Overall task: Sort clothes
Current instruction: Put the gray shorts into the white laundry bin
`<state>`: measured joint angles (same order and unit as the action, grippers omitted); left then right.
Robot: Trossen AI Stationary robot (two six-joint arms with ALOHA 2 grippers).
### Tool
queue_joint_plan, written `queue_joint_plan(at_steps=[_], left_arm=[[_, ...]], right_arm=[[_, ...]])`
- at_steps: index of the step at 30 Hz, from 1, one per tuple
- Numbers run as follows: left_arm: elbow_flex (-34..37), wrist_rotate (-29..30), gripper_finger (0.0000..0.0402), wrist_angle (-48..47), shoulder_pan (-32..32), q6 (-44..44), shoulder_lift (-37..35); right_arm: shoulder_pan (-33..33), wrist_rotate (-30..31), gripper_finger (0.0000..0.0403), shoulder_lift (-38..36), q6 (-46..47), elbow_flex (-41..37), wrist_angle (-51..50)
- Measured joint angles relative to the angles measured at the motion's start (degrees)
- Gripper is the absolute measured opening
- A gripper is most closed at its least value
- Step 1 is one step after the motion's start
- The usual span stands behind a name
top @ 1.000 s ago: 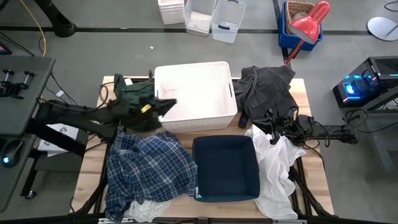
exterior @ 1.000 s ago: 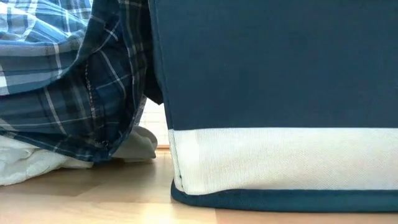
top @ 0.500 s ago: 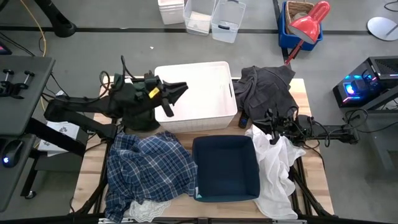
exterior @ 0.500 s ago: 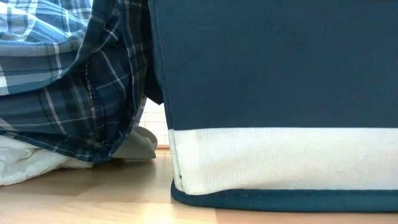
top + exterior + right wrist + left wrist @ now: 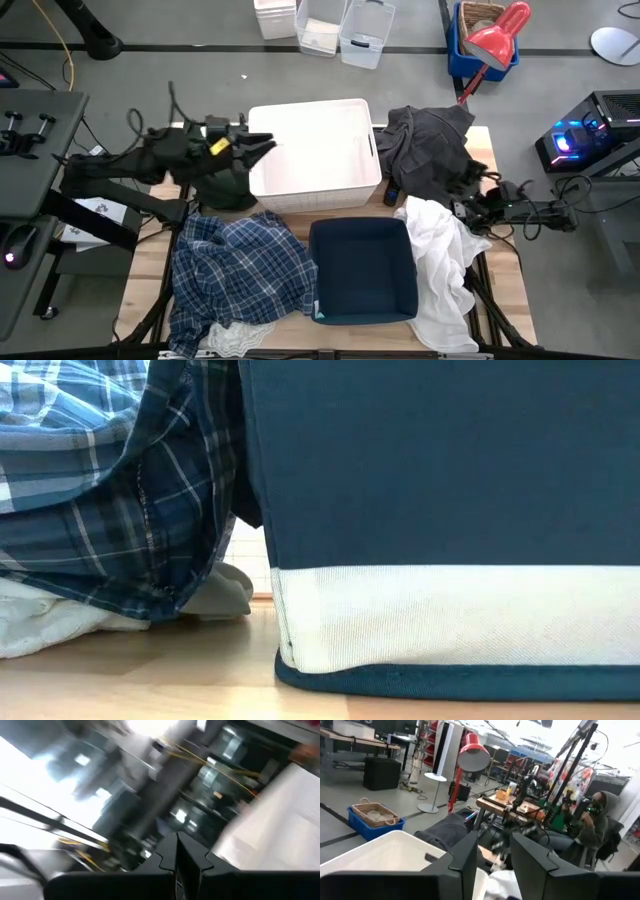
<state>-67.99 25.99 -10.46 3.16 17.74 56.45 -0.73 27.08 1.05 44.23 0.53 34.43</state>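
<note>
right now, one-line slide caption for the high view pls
Left gripper open at the white plastic bin's rim above a dark green garment; right gripper shut beside a white garment.

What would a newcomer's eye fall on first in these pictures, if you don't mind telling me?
Probably the white plastic bin at the table's far middle, with the navy fabric bin right in front of it. Next come the clothes around them: the plaid shirt at the near left, the dark grey garment at the far right, and the white garment beneath it.
</note>
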Motion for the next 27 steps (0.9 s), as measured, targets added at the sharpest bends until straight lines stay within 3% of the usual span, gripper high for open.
queue_joint_plan(at_steps=[5,9,13,20,24,27], left_arm=[[0.0,0.2,0.0106,-4.8,-0.2,-1.7,-3.4],[0.0,0.3,0.0106,-5.3,-0.2,-3.4,-3.7],[0.0,0.3,0.0106,-7.5,-0.2,-2.9,-3.6],[0.0,0.3,0.0106,-10.2,-0.2,-1.4,-3.6],[0.0,0.3,0.0106,-10.3,-0.2,-1.4,-3.6],[0.0,0.3,0.0106,-10.3,-0.2,-1.3,-3.6]], right_arm=[[0.0,-7.2,0.0,6.7,-5.6,5.4,6.7],[0.0,-8.3,0.0003,17.2,-8.4,14.9,-2.5],[0.0,-10.7,0.0031,26.9,-11.2,27.9,-22.7],[0.0,-13.7,0.0149,41.3,-13.3,51.9,-69.7],[0.0,-9.2,0.0222,48.4,-11.9,58.1,-87.2],[1.1,0.3,0.0258,53.1,-2.7,58.7,-97.0]])
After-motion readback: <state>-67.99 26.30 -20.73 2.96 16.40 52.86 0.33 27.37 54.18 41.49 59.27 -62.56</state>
